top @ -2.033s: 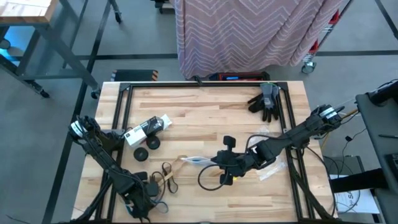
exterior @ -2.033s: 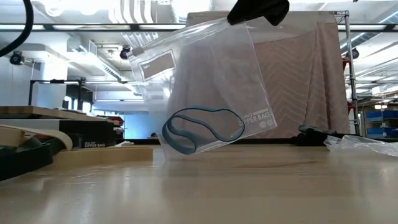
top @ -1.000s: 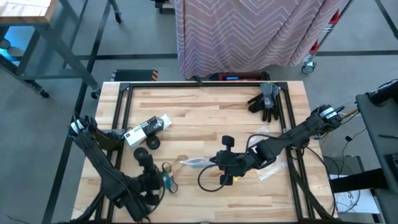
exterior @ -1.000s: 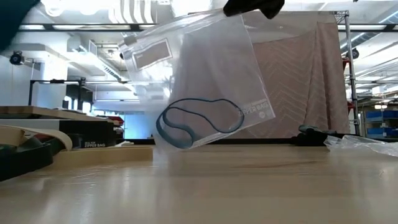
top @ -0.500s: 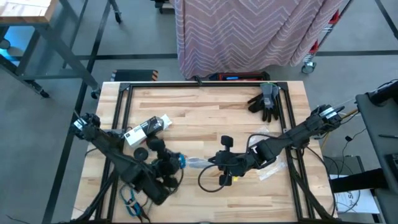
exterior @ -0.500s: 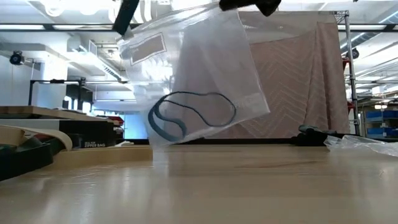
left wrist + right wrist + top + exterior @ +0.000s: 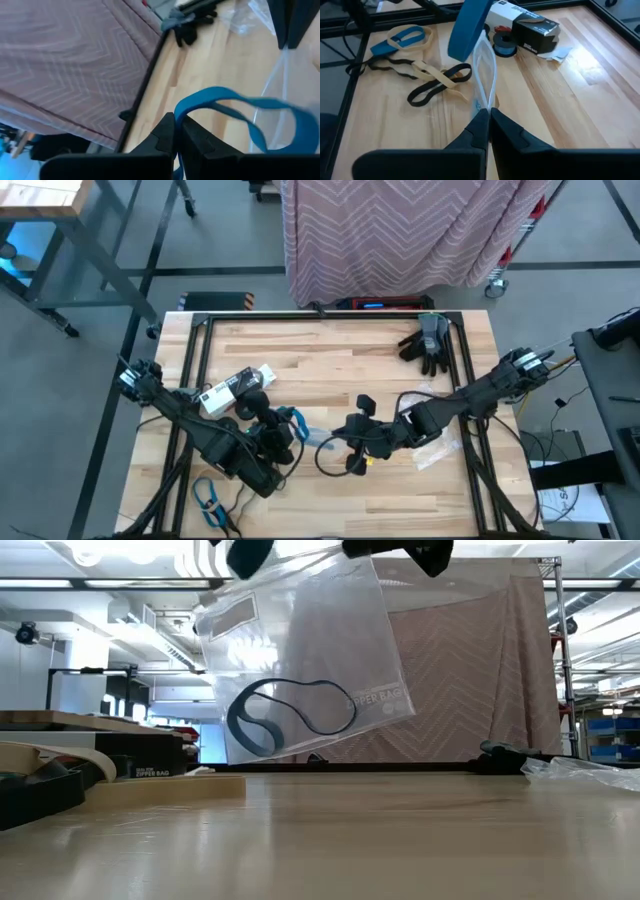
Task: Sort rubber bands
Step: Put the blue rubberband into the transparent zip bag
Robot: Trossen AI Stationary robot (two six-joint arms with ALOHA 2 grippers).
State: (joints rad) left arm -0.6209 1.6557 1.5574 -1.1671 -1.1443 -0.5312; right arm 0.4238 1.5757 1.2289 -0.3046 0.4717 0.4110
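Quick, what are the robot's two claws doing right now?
Left gripper: shut on a blue rubber band.
Right gripper: shut on the edge of the clear plastic bag, holding it up.

Two dark jointed arms, left arm (image 7: 200,435) and right arm (image 7: 470,398) both matte black, black cables looping alongside the links, pale markings at the shoulder joints, two flat black tapered fingers (image 7: 479,131) on each wrist
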